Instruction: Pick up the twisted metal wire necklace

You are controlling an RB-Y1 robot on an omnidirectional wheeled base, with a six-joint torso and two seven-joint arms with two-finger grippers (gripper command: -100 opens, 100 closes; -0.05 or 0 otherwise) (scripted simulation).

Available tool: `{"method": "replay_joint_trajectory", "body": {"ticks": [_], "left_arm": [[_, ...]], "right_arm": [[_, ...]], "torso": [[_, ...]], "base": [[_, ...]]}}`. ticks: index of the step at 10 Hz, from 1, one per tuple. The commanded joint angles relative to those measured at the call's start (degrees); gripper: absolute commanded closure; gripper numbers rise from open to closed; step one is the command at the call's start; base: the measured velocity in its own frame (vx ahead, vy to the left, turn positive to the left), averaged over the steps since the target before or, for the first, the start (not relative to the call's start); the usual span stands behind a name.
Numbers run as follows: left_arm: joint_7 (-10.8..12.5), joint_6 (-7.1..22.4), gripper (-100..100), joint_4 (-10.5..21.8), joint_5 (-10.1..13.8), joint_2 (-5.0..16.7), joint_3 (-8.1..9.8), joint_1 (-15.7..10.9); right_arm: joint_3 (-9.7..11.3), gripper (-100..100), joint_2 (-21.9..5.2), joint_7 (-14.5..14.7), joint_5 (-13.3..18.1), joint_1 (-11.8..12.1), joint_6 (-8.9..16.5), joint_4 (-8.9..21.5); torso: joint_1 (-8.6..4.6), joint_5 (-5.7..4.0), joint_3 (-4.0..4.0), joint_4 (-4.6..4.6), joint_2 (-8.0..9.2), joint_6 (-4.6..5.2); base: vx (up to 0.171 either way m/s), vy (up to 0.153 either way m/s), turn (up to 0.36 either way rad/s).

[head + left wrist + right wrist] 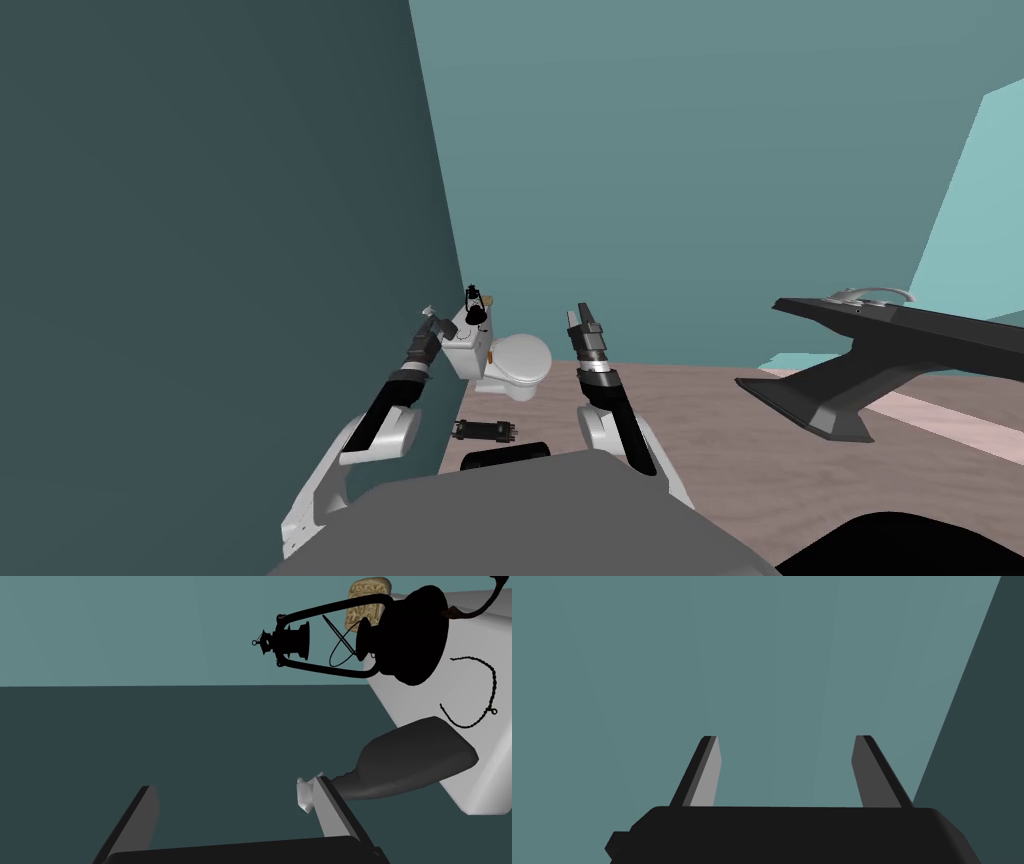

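Reaching for the dark twisted wire necklace (pixel 494 683): you find it lying flat as an open arc on the white toilet tank lid (pixel 480 776), just beside the base of the black metal lantern (pixel 405 636), its span running away from that base. Your left gripper (pixel 235 783), fingers spread and holding nothing, stands at the left edge of the tank, so the necklace lies to its right and a little farther off. A dark grey bottle stands on the tank, its top close by one finger. Your right gripper (pixel 786 737), likewise spread and empty, hangs to the right of the white toilet (pixel 515 362), apart from the lid. The left arm is the nearer. Count: one necklace, one lantern, one tan carved block (pixel 370 598), one toilet, two grippers
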Motion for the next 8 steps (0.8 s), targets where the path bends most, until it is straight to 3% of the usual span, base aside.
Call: {"method": "replay_joint_trajectory", "body": {"ticks": [1, 8], "left_arm": [[0.0, 2.3, -100, 0.5, -0.1, -0.2, -0.56, -0.2], [0.6, 13.7, -100, 5.2, 0.8, 0.5, -2.88, -5.3]], "right_arm": [[0.0, 0, 0.0, 0.0, 0.0, 0.0, 0.0, 0.0], [0.0, 0, 0.0, 0.0, 0.0, 0.0, 0.0, 0.0]], "torso": [[0.0, 0.0, 0.0, 0.0, 0.0, 0.0], [0.0, 0.0, 0.0, 0.0, 0.0, -0.01]], "base": [[-0.003, 0.012, -0.002], [-0.001, 0.013, -0.007]]}}
